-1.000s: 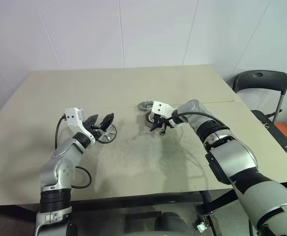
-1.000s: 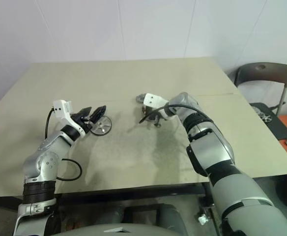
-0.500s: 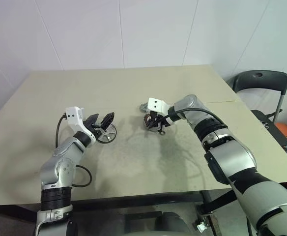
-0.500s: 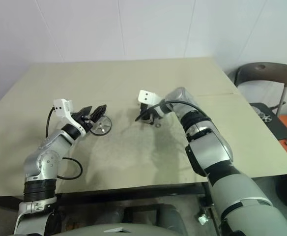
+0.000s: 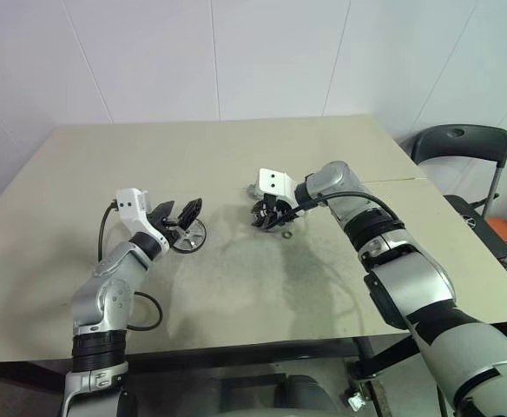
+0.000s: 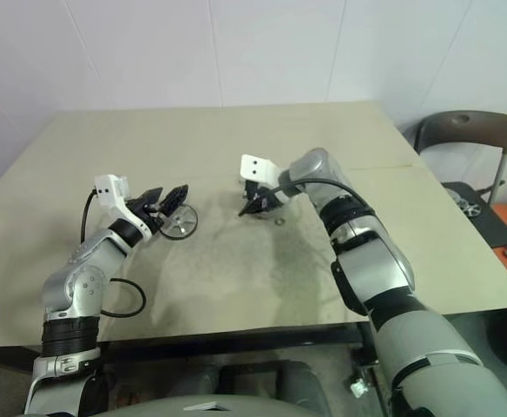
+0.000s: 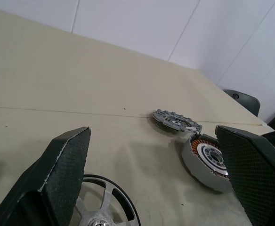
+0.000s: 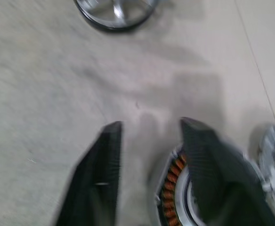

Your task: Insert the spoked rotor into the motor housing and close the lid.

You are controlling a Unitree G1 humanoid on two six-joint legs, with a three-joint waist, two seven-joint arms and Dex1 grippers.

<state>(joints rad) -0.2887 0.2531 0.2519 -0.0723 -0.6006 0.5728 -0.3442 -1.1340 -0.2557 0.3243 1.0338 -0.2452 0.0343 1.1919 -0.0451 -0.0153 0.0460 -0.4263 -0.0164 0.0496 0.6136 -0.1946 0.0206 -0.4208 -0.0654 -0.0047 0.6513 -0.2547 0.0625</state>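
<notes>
You've got no readable text, labels, brands, nos. or signs anywhere in these views

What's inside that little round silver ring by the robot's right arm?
Inside the motor housing you can see coppery coils around the wall and a pale ring at the centre. The right tool's finger covers part of the interior.
</notes>
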